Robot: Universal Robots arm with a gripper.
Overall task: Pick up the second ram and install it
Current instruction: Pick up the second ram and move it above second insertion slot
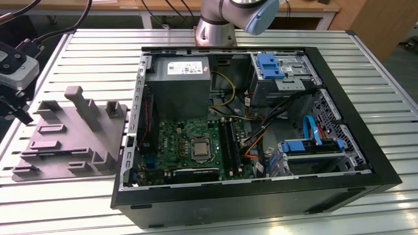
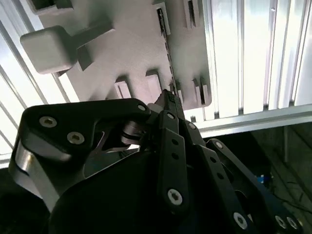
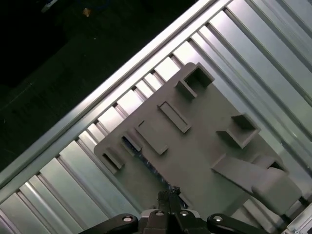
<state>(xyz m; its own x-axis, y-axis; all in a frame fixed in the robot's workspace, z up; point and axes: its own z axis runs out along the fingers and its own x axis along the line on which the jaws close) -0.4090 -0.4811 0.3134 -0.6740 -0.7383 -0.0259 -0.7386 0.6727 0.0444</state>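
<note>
now, pincer (image 2: 169, 100) pinching second ram (image 2: 165, 46) in grey tray (image 2: 131, 44), power-supply label (image 1: 184, 67) unreadable

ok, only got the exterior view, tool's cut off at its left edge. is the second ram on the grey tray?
Observer: Yes. In the first wrist view the second ram sits in a slot near the edge of the grey tray, seemingly on its edge.
Operator: and the tool?
Observer: The tool is tip-first at one end of that stick, over the tray; contact unclear.
</note>
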